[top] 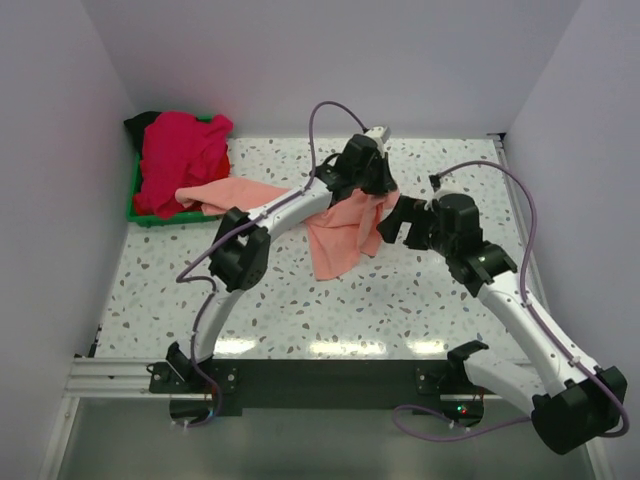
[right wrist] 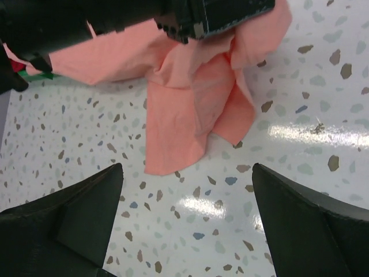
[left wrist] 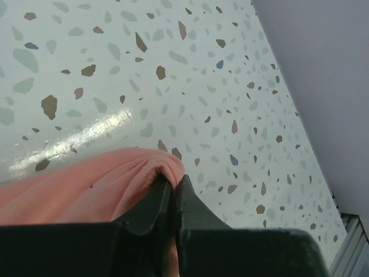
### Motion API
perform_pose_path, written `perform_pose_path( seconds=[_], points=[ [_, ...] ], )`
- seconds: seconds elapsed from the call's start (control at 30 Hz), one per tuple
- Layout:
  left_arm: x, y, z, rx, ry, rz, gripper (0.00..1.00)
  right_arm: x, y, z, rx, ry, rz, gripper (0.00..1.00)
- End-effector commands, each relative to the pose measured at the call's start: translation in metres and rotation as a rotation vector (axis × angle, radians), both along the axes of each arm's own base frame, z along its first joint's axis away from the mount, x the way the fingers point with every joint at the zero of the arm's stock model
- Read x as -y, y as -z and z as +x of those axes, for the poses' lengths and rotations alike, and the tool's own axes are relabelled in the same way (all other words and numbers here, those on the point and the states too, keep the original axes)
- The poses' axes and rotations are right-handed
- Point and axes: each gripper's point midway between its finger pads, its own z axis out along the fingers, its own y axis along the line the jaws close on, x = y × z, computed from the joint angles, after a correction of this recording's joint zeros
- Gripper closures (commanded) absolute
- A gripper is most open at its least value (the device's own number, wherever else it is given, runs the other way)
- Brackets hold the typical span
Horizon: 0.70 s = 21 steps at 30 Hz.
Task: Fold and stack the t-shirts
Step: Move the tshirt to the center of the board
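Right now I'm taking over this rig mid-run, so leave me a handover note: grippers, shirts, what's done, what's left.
Left gripper: shut on the salmon-pink t-shirt, holding an edge up mid-table; its other end trails to the green tray.
Right gripper: open, empty, hovering near that shirt.
The magenta and red t-shirts lie heaped in the tray.
Done: nothing folded.
To do: fold all, then stack.

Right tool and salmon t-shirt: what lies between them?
Only bare table, in the right wrist view, separates the right tool from the salmon t-shirt.

A green tray (top: 134, 196) sits at the far-left corner of the speckled table (top: 300, 310).
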Motion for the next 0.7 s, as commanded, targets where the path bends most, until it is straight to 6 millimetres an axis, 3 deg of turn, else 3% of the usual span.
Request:
perform_pose_path(
  seconds=[0.0,0.1,0.17,0.23,0.27,0.3,0.33,0.37,0.4,0.43,0.47,0.5,0.53,0.57,0.63,0.67],
  points=[
    [0.033,-0.069,0.007,0.065,0.051,-0.182,1.00,-0.007,0.022,-0.003,-0.048,-0.009,0.022,0.04],
    [0.039,-0.067,0.013,0.068,0.053,-0.208,0.89,-0.015,0.043,0.001,-0.082,-0.016,0.028,0.07],
    [0.039,-0.064,0.013,0.067,0.061,-0.211,0.72,-0.022,0.058,0.003,-0.111,-0.023,0.022,0.09],
    [0.030,-0.071,0.016,0.085,0.051,-0.206,0.60,-0.026,0.068,0.006,-0.124,-0.007,0.006,0.10],
    [0.023,-0.062,0.017,0.076,0.039,-0.188,0.56,-0.032,0.076,0.008,-0.134,-0.013,-0.002,0.11],
    [0.009,-0.079,0.022,0.100,0.018,-0.198,0.53,-0.036,0.080,0.008,-0.142,-0.015,-0.003,0.12],
    [0.000,-0.082,0.023,0.102,0.007,-0.199,0.48,-0.034,0.086,0.011,-0.147,0.011,-0.014,0.12],
    [-0.012,-0.068,0.024,0.079,-0.009,-0.181,0.48,-0.038,0.095,0.014,-0.161,0.016,-0.022,0.14],
    [-0.034,-0.091,0.029,0.105,-0.041,-0.203,0.46,-0.039,0.101,0.015,-0.170,0.025,-0.022,0.15],
    [-0.049,-0.073,0.028,0.077,-0.062,-0.183,0.45,-0.041,0.104,0.018,-0.162,0.033,-0.022,0.17],
    [-0.063,-0.074,0.029,0.080,-0.087,-0.181,0.44,-0.042,0.114,0.019,-0.181,0.035,-0.033,0.18],
    [-0.087,-0.100,0.030,0.113,-0.125,-0.204,0.44,-0.044,0.120,0.020,-0.192,0.042,-0.032,0.19],
    [-0.105,-0.078,0.026,0.084,-0.170,-0.167,0.44,-0.050,0.121,0.021,-0.184,0.032,-0.027,0.21],
    [-0.128,-0.100,0.024,0.118,-0.214,-0.182,0.44,-0.054,0.124,0.021,-0.190,0.029,-0.029,0.22],
    [-0.154,-0.099,0.018,0.119,-0.274,-0.158,0.44,-0.071,0.133,0.018,-0.198,0.003,-0.038,0.25],
    [-0.179,-0.095,0.011,0.116,-0.344,-0.128,0.44,-0.074,0.135,0.020,-0.189,0.019,-0.064,0.25]
  ],
)
